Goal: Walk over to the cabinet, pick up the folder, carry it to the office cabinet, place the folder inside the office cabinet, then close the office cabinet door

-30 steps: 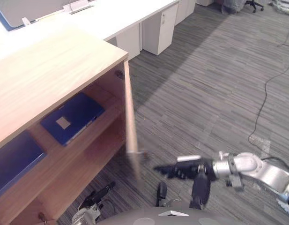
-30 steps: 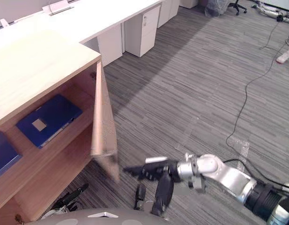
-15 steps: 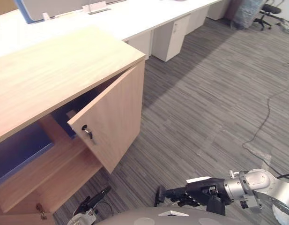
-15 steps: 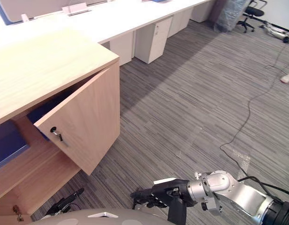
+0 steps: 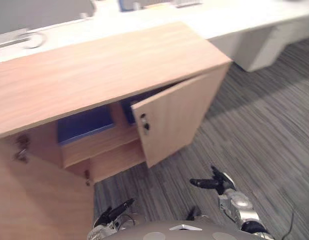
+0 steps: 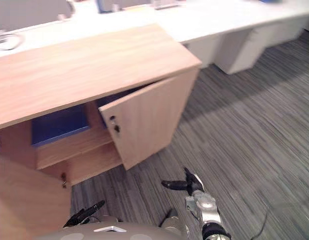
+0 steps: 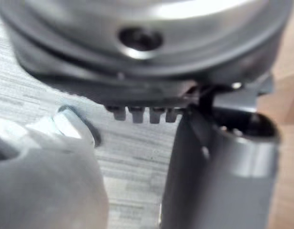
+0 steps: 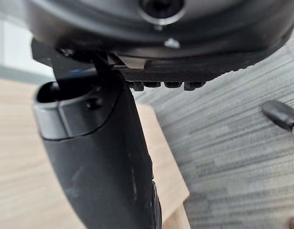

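The wooden office cabinet (image 5: 109, 65) stands in front of me. Its right door (image 5: 174, 120) hangs partly ajar, with a key in its lock (image 5: 143, 121). The left door (image 5: 39, 200) is swung wide open toward me. One blue folder (image 5: 84, 125) lies on the upper shelf, and a second blue folder (image 5: 128, 107) peeks out behind the right door's edge. My right hand (image 5: 217, 182) hovers low over the carpet, apart from the door, open, with fingers pointing left and holding nothing. My left hand (image 5: 114, 212) hangs low by my body, fingers relaxed and empty.
A long white desk (image 5: 229, 15) runs behind the cabinet, with a white drawer pedestal (image 5: 259, 47) under it at the right. Grey striped carpet (image 5: 274, 145) stretches to the right of the cabinet. Metal hinges show on the open left door.
The right door has swung from edge-on to nearly shut, hiding most of the second folder. My right hand has drawn back and down from it. The camera has turned left.
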You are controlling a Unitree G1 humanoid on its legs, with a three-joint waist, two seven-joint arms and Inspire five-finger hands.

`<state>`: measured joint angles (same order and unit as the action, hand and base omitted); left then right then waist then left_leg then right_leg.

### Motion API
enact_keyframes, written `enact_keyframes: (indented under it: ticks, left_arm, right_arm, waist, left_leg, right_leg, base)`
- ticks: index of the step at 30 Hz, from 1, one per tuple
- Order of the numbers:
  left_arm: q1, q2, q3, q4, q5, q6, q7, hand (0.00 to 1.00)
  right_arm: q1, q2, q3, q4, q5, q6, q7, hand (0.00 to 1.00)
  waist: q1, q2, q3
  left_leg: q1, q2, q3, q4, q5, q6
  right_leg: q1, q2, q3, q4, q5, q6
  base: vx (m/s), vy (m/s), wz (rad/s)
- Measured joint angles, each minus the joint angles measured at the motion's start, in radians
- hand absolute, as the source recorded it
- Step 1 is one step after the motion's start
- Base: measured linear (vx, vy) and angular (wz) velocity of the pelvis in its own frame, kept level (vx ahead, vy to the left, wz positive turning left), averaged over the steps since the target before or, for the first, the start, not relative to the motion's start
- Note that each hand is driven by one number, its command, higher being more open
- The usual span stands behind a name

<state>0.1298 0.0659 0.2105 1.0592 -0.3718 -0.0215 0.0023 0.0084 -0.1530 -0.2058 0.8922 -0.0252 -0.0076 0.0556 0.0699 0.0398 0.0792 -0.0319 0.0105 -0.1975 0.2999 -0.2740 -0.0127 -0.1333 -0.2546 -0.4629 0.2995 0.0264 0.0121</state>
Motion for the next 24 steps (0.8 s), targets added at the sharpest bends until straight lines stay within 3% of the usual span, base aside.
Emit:
enact_keyframes:
  ticks: [1,2,3,4,5,6,7,8,10,12,15,18,20,22,24]
  left_arm:
    - [0.008,0.009,-0.025,-0.038,0.030,-0.002,0.014,1.00]
    - [0.000,0.033,-0.051,-0.066,0.077,-0.003,0.022,1.00]
    - [-0.009,0.043,-0.061,-0.081,0.106,-0.003,0.026,1.00]
    - [-0.024,0.057,-0.091,-0.135,0.159,-0.003,0.037,1.00]
    - [-0.026,0.052,-0.098,-0.163,0.178,-0.004,0.041,1.00]
    - [-0.043,0.027,-0.115,-0.211,0.218,-0.007,0.041,1.00]
    - [-0.041,0.019,-0.128,-0.235,0.232,-0.010,0.042,1.00]
    - [-0.041,0.002,-0.148,-0.278,0.265,-0.021,0.044,1.00]
    - [-0.042,-0.010,-0.157,-0.325,0.266,-0.025,0.042,1.00]
    - [-0.042,-0.038,-0.163,-0.398,0.268,-0.035,0.042,1.00]
    - [-0.013,-0.075,-0.190,-0.464,0.296,-0.036,0.040,1.00]
    - [0.030,-0.077,-0.241,-0.550,0.296,-0.033,0.025,1.00]
    - [0.040,-0.081,-0.253,-0.593,0.296,-0.025,0.010,1.00]
    - [0.063,-0.084,-0.247,-0.634,0.295,-0.017,0.008,1.00]
    - [0.091,-0.083,-0.246,-0.665,0.294,-0.013,0.005,1.00]
  right_arm:
    - [0.000,0.028,-0.025,0.045,0.013,0.001,-0.039,1.00]
    - [0.006,0.061,-0.045,0.090,0.039,0.002,-0.070,1.00]
    - [0.009,0.076,-0.054,0.110,0.054,0.005,-0.084,1.00]
    - [0.024,0.104,-0.072,0.138,0.077,0.021,-0.109,1.00]
    - [0.036,0.110,-0.083,0.142,0.084,0.023,-0.116,1.00]
    - [0.047,0.117,-0.109,0.138,0.100,0.030,-0.122,1.00]
    - [0.050,0.112,-0.120,0.133,0.109,0.032,-0.126,1.00]
    - [0.065,0.110,-0.121,0.128,0.110,0.028,-0.129,1.00]
    - [0.078,0.120,-0.119,0.131,0.110,0.027,-0.129,1.00]
    - [0.078,0.136,-0.117,0.132,0.108,0.023,-0.120,1.00]
    - [0.077,0.138,-0.141,0.131,0.108,0.023,-0.112,1.00]
    - [0.080,0.146,-0.160,0.133,0.107,0.024,-0.116,1.00]
    - [0.078,0.152,-0.179,0.134,0.103,0.025,-0.118,1.00]
    - [0.069,0.155,-0.178,0.131,0.079,0.028,-0.119,1.00]
    - [0.067,0.146,-0.178,0.129,0.069,0.033,-0.118,1.00]
  waist:
    - [0.005,-0.009,0.008]
    - [0.000,-0.021,0.007]
    - [-0.005,-0.029,0.007]
    - [-0.012,-0.061,0.010]
    - [-0.013,-0.056,0.017]
    - [-0.007,-0.026,0.035]
    - [-0.003,-0.017,0.038]
    - [0.006,-0.018,0.036]
    - [0.014,-0.041,0.025]
    - [0.018,-0.055,0.023]
    - [0.011,-0.041,0.025]
    - [0.009,-0.053,0.032]
    - [0.011,-0.065,0.043]
    - [0.010,-0.067,0.062]
    - [0.012,-0.055,0.068]
  left_leg:
    - [-0.004,-0.003,-0.055,0.006,0.004,0.000]
    - [-0.032,-0.014,-0.125,0.029,0.007,-0.002]
    - [-0.048,-0.023,-0.166,0.039,0.008,-0.004]
    - [-0.094,-0.059,-0.251,0.072,0.008,-0.016]
    - [-0.108,-0.073,-0.276,0.092,0.006,-0.021]
    - [-0.115,-0.073,-0.311,0.114,0.003,-0.031]
    - [-0.114,-0.068,-0.328,0.117,0.004,-0.034]
    - [-0.102,-0.069,-0.374,0.115,0.005,-0.049]
    - [-0.108,-0.084,-0.411,0.114,0.001,-0.068]
    - [-0.156,-0.086,-0.457,0.115,0.000,-0.102]
    - [-0.191,-0.050,-0.497,0.110,0.021,-0.138]
    - [-0.227,-0.036,-0.489,0.096,0.072,-0.153]
    - [-0.267,-0.017,-0.373,0.094,0.122,-0.127]
    - [-0.291,0.043,-0.101,0.105,0.144,-0.059]
    - [-0.322,0.128,0.166,0.205,0.114,0.020]
  right_leg:
    - [-0.012,0.002,0.104,0.047,-0.032,-0.002]
    - [-0.019,0.043,0.230,0.036,-0.101,0.009]
    - [-0.012,0.073,0.291,0.014,-0.123,0.012]
    - [0.026,0.111,0.421,-0.037,-0.167,0.004]
    - [0.031,0.116,0.467,-0.035,-0.175,0.017]
    - [0.023,0.142,0.528,0.021,-0.183,0.011]
    - [0.014,0.156,0.555,0.062,-0.191,0.000]
    - [0.009,0.167,0.599,0.124,-0.232,0.012]
    - [0.039,0.155,0.590,0.116,-0.281,0.053]
    - [0.046,0.152,0.506,0.087,-0.347,0.071]
    - [0.055,0.183,0.397,0.083,-0.359,0.056]
    - [0.074,0.185,0.294,0.082,-0.365,0.044]
    - [0.083,0.172,0.224,0.082,-0.366,0.033]
    - [0.111,0.155,0.174,0.086,-0.367,0.022]
    - [0.125,0.145,0.144,0.087,-0.369,0.022]
  base:
    - [0.08,-0.053,1.36]
    - [0.09,-0.129,1.51]
    - [0.09,-0.231,2.02]
    - [0.05,-0.167,1.70]
    - [0.04,-0.114,1.84]
    - [0.01,-0.016,1.06]
    - [-0.03,-0.029,1.20]
    - [-0.05,-0.060,0.92]
    - [-0.06,-0.144,0.94]
    - [-0.08,-0.176,0.84]
    - [-0.10,-0.112,0.92]
    - [-0.04,-0.082,1.13]
    - [-0.05,-0.023,1.00]
    - [-0.06,-0.034,0.75]
    - [-0.09,0.032,0.43]
